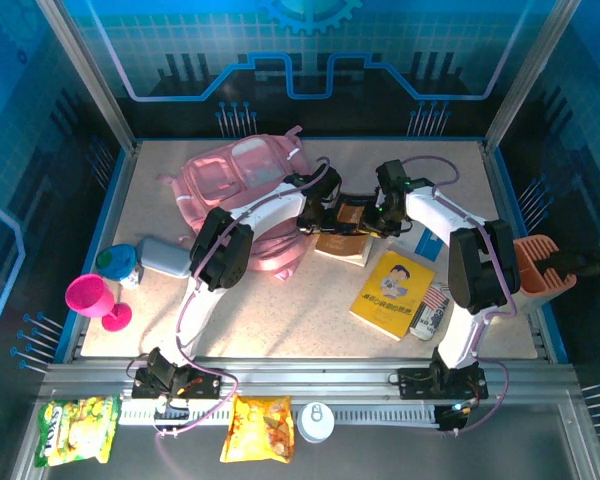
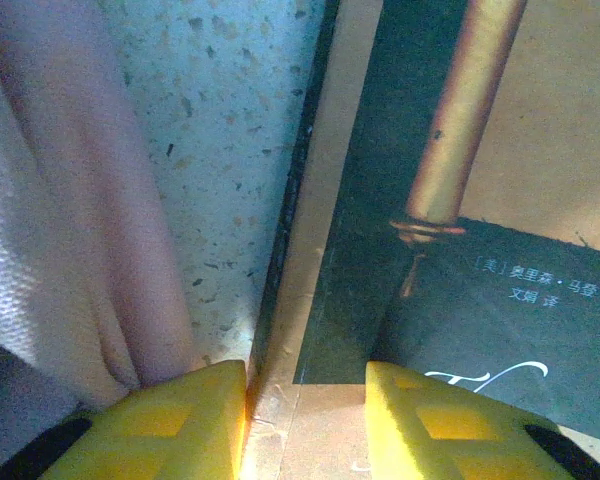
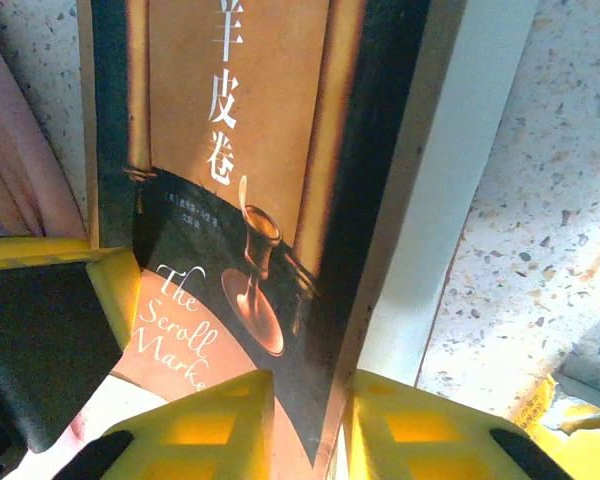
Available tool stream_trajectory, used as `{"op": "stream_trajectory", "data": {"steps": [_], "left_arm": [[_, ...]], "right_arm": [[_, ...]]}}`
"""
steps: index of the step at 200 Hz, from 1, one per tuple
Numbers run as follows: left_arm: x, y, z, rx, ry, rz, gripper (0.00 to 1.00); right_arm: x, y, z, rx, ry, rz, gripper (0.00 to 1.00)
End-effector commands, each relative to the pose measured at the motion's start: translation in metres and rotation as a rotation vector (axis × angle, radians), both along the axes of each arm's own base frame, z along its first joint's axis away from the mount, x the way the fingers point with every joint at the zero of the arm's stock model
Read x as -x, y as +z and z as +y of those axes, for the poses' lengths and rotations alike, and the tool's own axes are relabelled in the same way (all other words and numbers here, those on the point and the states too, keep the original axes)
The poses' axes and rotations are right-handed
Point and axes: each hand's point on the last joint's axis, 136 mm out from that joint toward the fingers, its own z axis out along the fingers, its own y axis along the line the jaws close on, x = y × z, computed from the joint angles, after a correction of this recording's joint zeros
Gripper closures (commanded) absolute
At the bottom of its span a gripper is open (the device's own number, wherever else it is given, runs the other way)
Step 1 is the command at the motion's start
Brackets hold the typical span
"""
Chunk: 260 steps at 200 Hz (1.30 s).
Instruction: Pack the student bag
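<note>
Pink soft student bag [image 1: 235, 180] with whitish front panels.
Dark book [image 3: 250, 150] reads "羊皮卷" and "The Scroll"; right gripper [image 3: 310, 392] pinches its edge; left gripper [image 2: 302, 388] is narrow, its hold unclear.

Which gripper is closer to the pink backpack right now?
Left. The left gripper is at the dark book, beside the pink backpack; the right gripper is at the book's opposite side, farther off.
</note>
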Motion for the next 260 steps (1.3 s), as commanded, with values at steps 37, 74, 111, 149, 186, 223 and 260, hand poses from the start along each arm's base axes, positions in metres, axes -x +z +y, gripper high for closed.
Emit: {"op": "stream_trajectory", "data": {"steps": [37, 74, 111, 149, 186, 223, 260], "left_arm": [[0.037, -0.054, 0.007, -0.087, -0.058, 0.152, 0.65], [0.025, -0.021, -0.002, -0.025, -0.067, 0.099, 0.64], [0.007, 0.045, -0.007, 0.097, -0.069, 0.011, 0.53], [-0.009, 0.123, 0.004, 0.285, -0.017, -0.076, 0.32], [-0.015, 0.152, 0.037, 0.483, 0.083, -0.079, 0.16], [-0.008, 0.157, 0.071, 0.578, 0.152, -0.078, 0.05], [-0.001, 0.152, 0.105, 0.645, 0.25, -0.066, 0.03]], "right_arm": [[0.002, 0.014, 0.01, -0.043, 0.02, -0.024, 0.88], [-0.002, 0.018, 0.014, -0.118, 0.019, -0.056, 0.94], [-0.007, 0.041, 0.01, -0.149, 0.035, -0.14, 1.0], [-0.012, 0.078, 0.017, -0.276, 0.093, -0.244, 1.0], [-0.01, 0.117, 0.041, -0.437, 0.184, -0.308, 1.0], [-0.005, 0.159, 0.064, -0.565, 0.264, -0.369, 1.0], [0.003, 0.199, 0.101, -0.683, 0.367, -0.412, 1.0]]}}
